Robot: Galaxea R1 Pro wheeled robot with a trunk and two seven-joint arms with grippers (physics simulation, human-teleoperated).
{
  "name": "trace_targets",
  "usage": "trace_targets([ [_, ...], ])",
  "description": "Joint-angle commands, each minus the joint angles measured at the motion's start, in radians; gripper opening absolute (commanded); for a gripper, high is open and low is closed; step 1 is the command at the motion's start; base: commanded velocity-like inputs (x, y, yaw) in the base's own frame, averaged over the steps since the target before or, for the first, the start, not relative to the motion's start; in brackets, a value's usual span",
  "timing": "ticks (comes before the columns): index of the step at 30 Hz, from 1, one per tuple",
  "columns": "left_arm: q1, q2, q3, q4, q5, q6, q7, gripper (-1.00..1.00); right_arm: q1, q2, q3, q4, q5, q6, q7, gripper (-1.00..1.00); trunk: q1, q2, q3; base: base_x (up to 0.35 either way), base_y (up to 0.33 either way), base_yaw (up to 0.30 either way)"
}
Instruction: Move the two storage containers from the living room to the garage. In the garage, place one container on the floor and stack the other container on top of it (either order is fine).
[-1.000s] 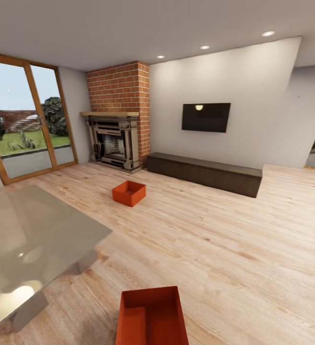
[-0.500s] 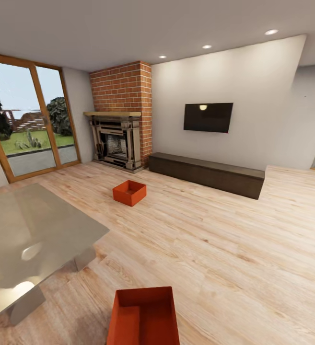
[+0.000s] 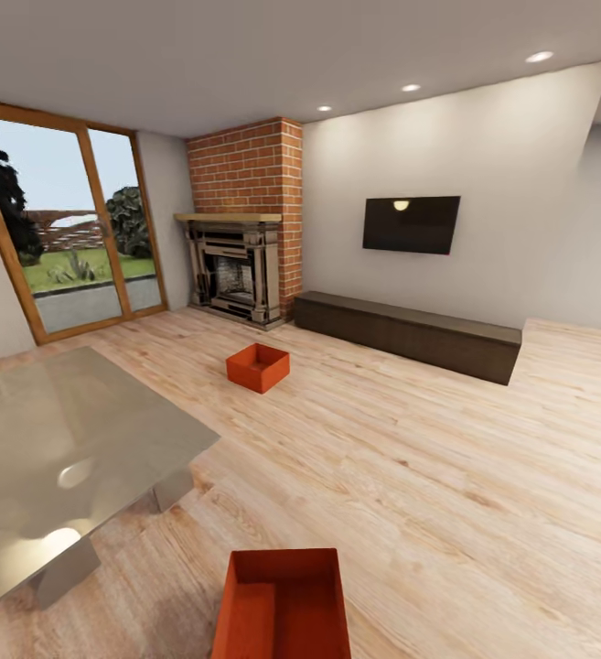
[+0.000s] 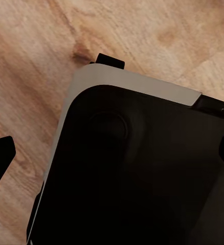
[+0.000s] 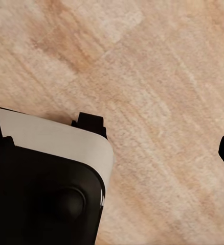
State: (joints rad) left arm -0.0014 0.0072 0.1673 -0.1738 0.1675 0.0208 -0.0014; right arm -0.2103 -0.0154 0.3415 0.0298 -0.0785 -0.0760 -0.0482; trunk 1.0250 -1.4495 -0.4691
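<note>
Location: robot was in the living room, on the wood-plank floor [image 3: 446, 458].
Near container [image 3: 284, 604]: sat on the planks just ahead, beside the glass table [image 3: 53, 448].
Far container [image 3: 258, 367]: lay before the fireplace [image 3: 236, 275].
Grippers: both were open.
Progress: nothing moved; both carries and stacking remained.

Near orange-red lidless rectangular bin [image 3: 286, 604] sits on the light wood-plank floor [image 3: 428, 458] at the head view's bottom centre, just right of the glass-topped desk [image 3: 62, 448]. Second identical orange-red bin [image 3: 258, 366] is well apart, farther back mid-floor, in front of the red-brick fireplace [image 3: 243, 229]. Wood-framed glass doors [image 3: 62, 229] left of the fireplace; long dark low cabinet [image 3: 410, 334] to its right, below the wall-mounted black TV [image 3: 411, 224].
</note>
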Motion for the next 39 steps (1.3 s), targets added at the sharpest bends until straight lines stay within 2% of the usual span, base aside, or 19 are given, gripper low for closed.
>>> trace_targets([
  [1,0.0,0.0,0.0,-0.001,0.01,0.002,0.0,1.0,-0.001,0.0,0.008,0.003,-0.008,-0.006,-0.001,1.0,0.0,-0.001,-0.001,0.0,0.0,0.039],
  [39,0.0,-0.001,0.0,-0.001,0.01,0.002,0.0,1.0,-0.001,0.0,0.01,0.003,-0.006,-0.004,-0.001,1.0,0.0,-0.001,-0.001,0.0,0.045,0.003],
])
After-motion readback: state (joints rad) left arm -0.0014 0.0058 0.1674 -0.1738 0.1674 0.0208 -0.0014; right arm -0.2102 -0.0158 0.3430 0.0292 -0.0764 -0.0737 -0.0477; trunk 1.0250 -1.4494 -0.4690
